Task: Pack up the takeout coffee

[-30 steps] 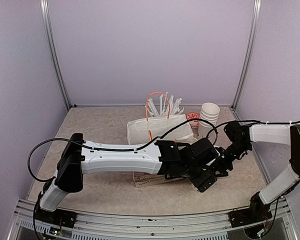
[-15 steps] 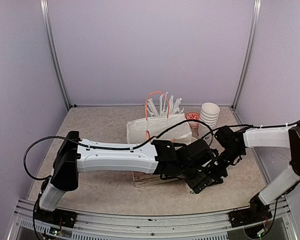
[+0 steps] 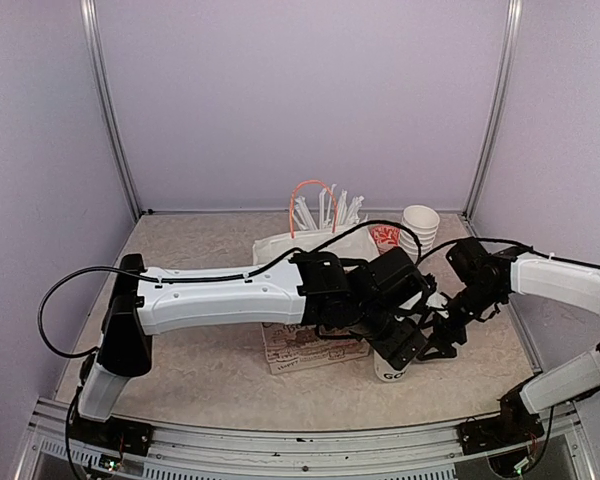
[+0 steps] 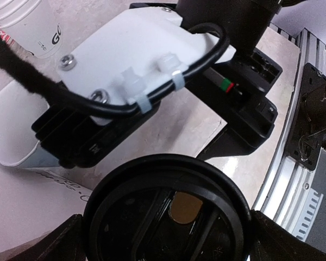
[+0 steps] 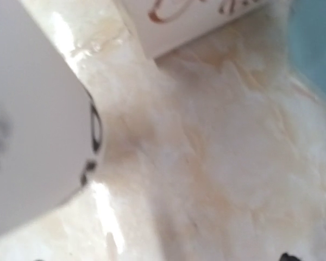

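1. The left claw [image 3: 400,352] is released and spread as wide as it goes, over one takeout coffee cup [image 3: 389,371]. In the left wrist view its fingers [image 4: 62,242] flank the cup's black lid [image 4: 163,212], just beside the rim on both sides; whether the pads press on it I cannot tell
2. That cup stands upright on the table [image 3: 210,385] near the front edge, just right of the printed box [image 3: 310,348], with "GO" showing at its base
3. The right claw [image 3: 442,338] hangs low, just right of and behind the same cup. Its fingers show only faintly, but it is part open
4. The right wrist view shows a white cup wall with black print, blurred and very close on the left
5. A second takeout cup [image 4: 22,27], also printed "GO", shows at the top left of the left wrist view
6. Against half a second ago, the left forearm sits higher and further back and covers more of the white bag [image 3: 280,245]. The cup under the left claw was hidden then and now shows, more of the box lies bare, and the right wrist has drawn off to the right
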You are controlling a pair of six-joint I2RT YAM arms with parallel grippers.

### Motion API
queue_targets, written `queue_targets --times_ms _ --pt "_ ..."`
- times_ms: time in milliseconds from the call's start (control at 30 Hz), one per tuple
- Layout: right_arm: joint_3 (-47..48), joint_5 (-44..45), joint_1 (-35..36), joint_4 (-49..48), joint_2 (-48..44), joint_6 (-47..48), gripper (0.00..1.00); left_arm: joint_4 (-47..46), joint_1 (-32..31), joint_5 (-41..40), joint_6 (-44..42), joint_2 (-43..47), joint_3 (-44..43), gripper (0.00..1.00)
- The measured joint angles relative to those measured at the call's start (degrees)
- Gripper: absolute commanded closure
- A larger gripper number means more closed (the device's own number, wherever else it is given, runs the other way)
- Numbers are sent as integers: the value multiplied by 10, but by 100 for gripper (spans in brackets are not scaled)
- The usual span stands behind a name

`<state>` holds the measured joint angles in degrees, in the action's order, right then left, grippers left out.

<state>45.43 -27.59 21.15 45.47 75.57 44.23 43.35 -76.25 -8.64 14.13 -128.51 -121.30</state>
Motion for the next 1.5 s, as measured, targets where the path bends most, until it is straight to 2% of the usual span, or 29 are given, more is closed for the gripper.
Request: queue_targets --times_ms 200,367,533,633,900,1233,1500 --pt "0 7 -14 10 -2 0 25 20 2 18 -3 0 -7 4" --pt "0 12 -32 14 -4 1 24 19 -26 12 -28 3 12 5" --pt "0 16 -44 17 -14 0 24 1 -83 -12 -43 38 120 6" --pt "2 16 -45 19 -18 -2 24 -20 -107 -24 -36 98 205 6" --pt "33 16 -45 31 -20 -14 24 -32 -119 -73 47 240 392 7" --pt "48 19 -45 45 -42 -21 24 35 -50 -131 186 400 506 8" --pt "48 23 -45 46 -45 -21 24 54 -50 -124 234 484 560 9"
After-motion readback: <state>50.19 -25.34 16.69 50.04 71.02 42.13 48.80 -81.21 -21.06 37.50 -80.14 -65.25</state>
